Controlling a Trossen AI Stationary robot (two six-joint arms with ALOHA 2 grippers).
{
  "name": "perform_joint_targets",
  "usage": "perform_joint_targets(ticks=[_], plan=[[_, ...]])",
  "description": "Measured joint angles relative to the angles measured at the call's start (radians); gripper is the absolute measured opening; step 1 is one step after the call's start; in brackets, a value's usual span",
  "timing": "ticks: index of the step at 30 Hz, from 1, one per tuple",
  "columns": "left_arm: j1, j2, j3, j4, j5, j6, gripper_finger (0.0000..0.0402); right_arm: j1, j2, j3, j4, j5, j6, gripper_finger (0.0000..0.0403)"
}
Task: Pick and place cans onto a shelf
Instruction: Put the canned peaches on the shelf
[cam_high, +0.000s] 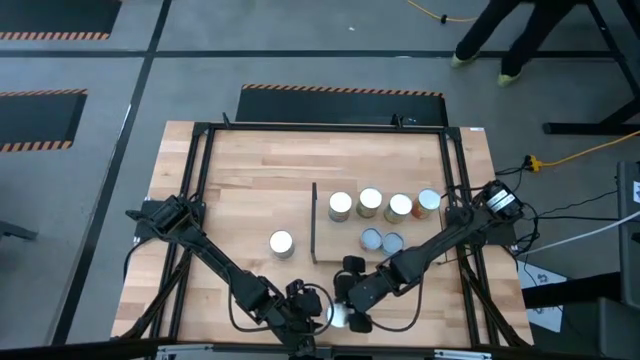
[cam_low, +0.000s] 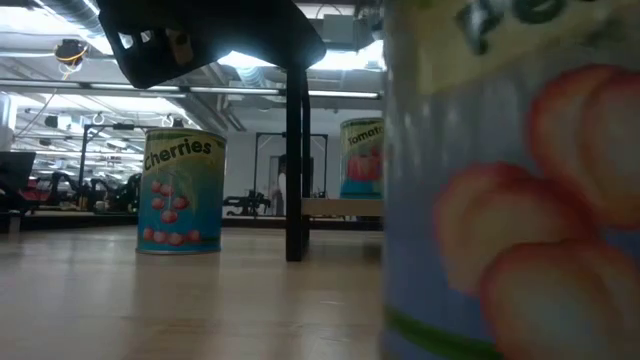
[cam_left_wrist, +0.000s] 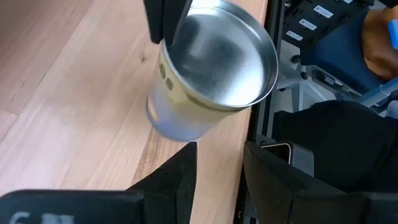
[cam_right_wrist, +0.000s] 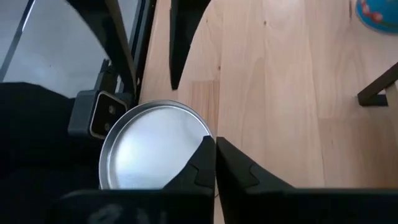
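Since your right gripper (cam_right_wrist: 214, 163) had snapped together beside the can (cam_right_wrist: 152, 146) at the table's near edge, not around it, you held nothing; left gripper (cam_left_wrist: 217, 168) waited apart nearby.

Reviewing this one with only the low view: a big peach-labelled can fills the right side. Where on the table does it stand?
Observer: The peach can stands at the front edge of the table, between the two grippers.
Operator: Is either gripper on it?
Observer: The right gripper is shut at the can's rim. I cannot tell whether it pinches the rim.
Operator: And the left one?
Observer: The left gripper is open, just short of the can's side.
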Motion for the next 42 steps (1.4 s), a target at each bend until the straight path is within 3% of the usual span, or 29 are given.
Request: perform_joint_targets(ticks=[12,24,35,42], plan=[[0.000,0.000,0.000,-0.001,-0.001,0.000,0.0124,0.018,-0.134,-0.006,-0.162,-0.056,0.009,0.0002],[0.000,0.000,0.000,0.000,-0.002,0.000,0.0124,0.042,-0.402,-0.003,-0.457,-0.187,0.080,0.0002],[0.000,0.000,0.000,0.000,-0.002,0.000,0.0124,0.118,-0.606,-0.002,-0.764,-0.180,0.128,0.0004],[0.000,0.000,0.000,0.000,-0.002,0.000,0.0124,0.134,-0.649,-0.002,-0.946,-0.056,0.061,0.0004]])
